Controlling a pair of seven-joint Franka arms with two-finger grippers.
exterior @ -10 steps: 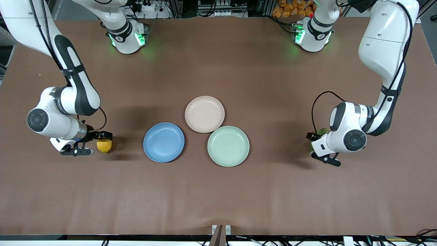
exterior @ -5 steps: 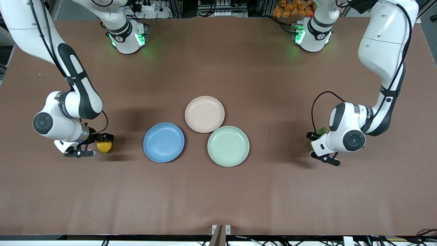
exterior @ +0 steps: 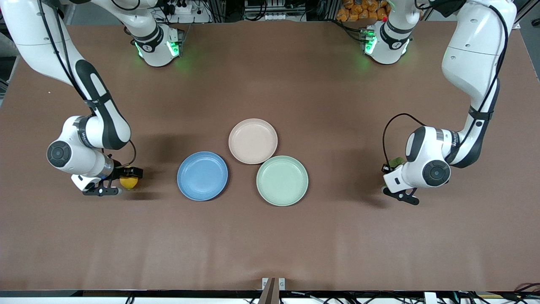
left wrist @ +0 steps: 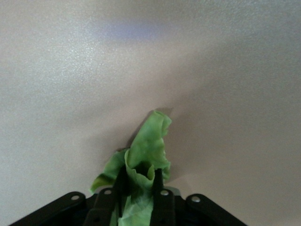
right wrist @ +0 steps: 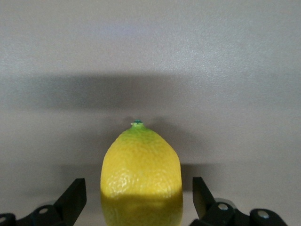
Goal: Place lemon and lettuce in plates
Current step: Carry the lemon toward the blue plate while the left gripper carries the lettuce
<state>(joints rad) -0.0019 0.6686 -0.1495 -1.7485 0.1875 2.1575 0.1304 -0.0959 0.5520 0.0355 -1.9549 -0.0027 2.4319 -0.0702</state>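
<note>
Lettuce (left wrist: 148, 155) pinched in left gripper (left wrist: 139, 183), partly hidden from front; lemon (right wrist: 141, 176) between right gripper's (right wrist: 139, 197) spread fingers.

Left end effector (left wrist: 138, 181) pinched; right end effector (right wrist: 138, 197) spread.

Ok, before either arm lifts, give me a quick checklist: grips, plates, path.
1. Left gripper closed on the lettuce: ok, fingers pinch the leaf.
2. Right gripper closed on the lemon: not ok, fingers stand open either side of it.
3. Lemon centred between the fingers: ok.
4. Blue plate empty: ok.
5. Beige plate empty: ok.
6. Lettuce grip firm enough to lift: cannot tell.
</note>
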